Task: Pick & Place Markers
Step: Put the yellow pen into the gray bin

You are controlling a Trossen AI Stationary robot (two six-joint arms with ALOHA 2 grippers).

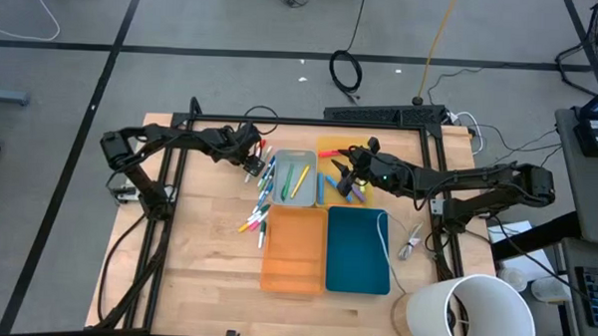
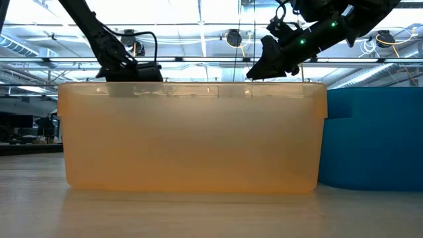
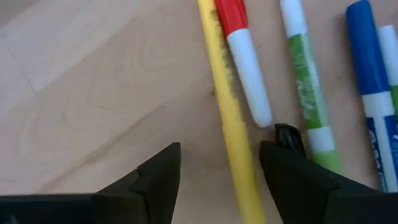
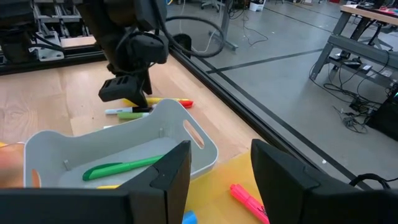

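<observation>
Grey concrete floor [image 1: 184,24] crossed by dark lines, cables trailing, and bright ceiling lights [image 2: 198,10] overhead.

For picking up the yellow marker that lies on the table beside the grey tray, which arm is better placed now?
Left. The left hand is low over the yellow marker, open fingers either side of it. The right hand hangs open beyond the grey tray, over the yellow tray.
</observation>
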